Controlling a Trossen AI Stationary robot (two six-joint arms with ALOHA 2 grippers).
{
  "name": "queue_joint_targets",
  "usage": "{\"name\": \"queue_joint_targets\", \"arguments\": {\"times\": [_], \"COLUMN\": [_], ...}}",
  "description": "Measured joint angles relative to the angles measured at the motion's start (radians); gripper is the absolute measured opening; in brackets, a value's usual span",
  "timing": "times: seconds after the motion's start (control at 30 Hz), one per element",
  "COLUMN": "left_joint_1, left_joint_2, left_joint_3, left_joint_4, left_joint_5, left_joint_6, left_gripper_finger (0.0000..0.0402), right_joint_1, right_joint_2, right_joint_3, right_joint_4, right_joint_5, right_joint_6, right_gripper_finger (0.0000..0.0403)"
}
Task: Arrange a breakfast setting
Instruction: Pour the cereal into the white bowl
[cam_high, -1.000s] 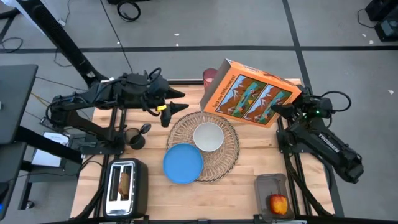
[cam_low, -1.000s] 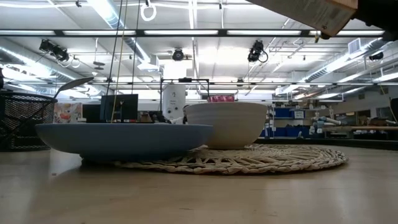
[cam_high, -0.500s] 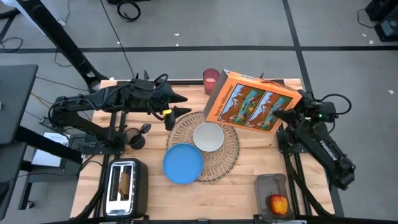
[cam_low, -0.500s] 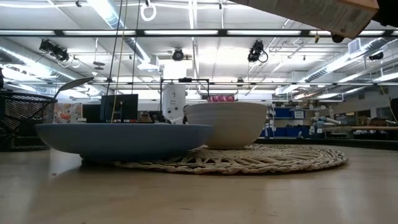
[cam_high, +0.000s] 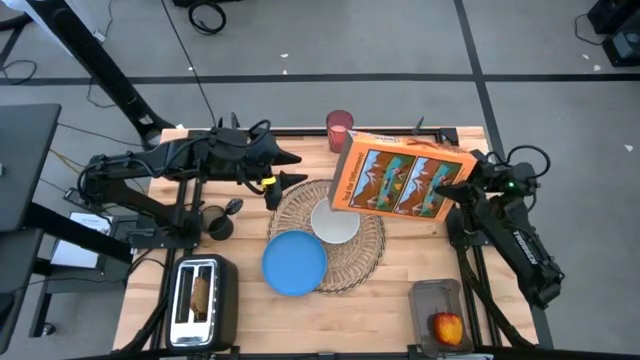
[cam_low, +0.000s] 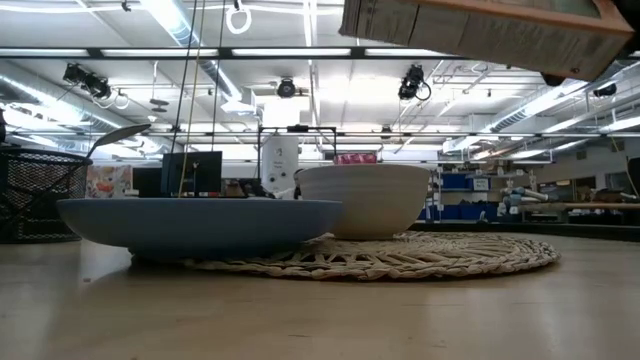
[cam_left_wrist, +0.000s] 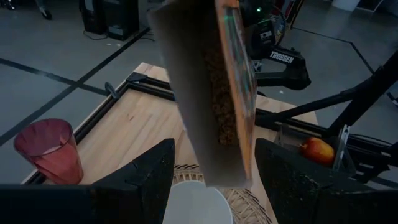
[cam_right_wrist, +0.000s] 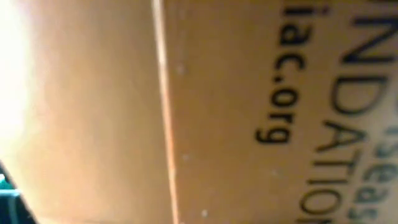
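1. Right now my right pincer (cam_high: 462, 186) is clamped on the orange cereal box (cam_high: 400, 185), gripping it at its right end, near the worktop's right edge.
2. Box is held up in the air, tipped on its side, printed face up in the high view; its left end hangs over the white bowl (cam_high: 335, 222).
3. Low view: underside of box (cam_low: 490, 30) shows at the top, well above the bowl (cam_low: 365, 200), not touching it.
4. Right wrist view: filled with orange cardboard (cam_right_wrist: 249, 112) and some print, nothing else readable.
5. My left pincer (cam_high: 288, 168) sits spread, holding nothing, near the far-left rim of the round woven wicker placemat (cam_high: 365, 250), pointing toward the box.
6. Left wrist view: my two dark fingers (cam_left_wrist: 143, 180) stand apart, box edge (cam_left_wrist: 214, 93) between and beyond them, bowl rim (cam_left_wrist: 196, 205) below.
7. Bowl sits on the placemat, centre-right of it.
8. Large blue plate (cam_high: 295, 263) lies on the placemat's near-left edge, partly off it, just beside the bowl.
9. Pink cup (cam_high: 339, 130) stands upright at the far edge of the worktop (cam_high: 400, 270), just beside the box's far-left corner.
10. Toast slice (cam_high: 201, 292) is in the toaster (cam_high: 203, 300), near-left corner.
11. Red-yellow apple (cam_high: 448, 326) is in a clear container (cam_high: 430, 296), near-right.
12. Metal spoon (cam_high: 234, 207) stands in a dark cup (cam_high: 216, 224), left side.
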Motion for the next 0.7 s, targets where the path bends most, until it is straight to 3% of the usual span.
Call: {"name": "queue_joint_targets", "arguments": {"times": [0.7], "left_joint_1": [0.0], "left_joint_2": [0.04], "left_joint_3": [0.001], "left_joint_4": [0.023], "left_joint_5": [-0.003], "left_joint_6": [0.008], "left_gripper_finger": [0.0228], "right_joint_1": [0.0], "right_joint_2": [0.0], "right_joint_3": [0.0], "right_joint_4": [-0.353], "right_joint_5": [-0.04], "right_joint_6": [-0.265], "right_gripper_finger": [0.0262]}}
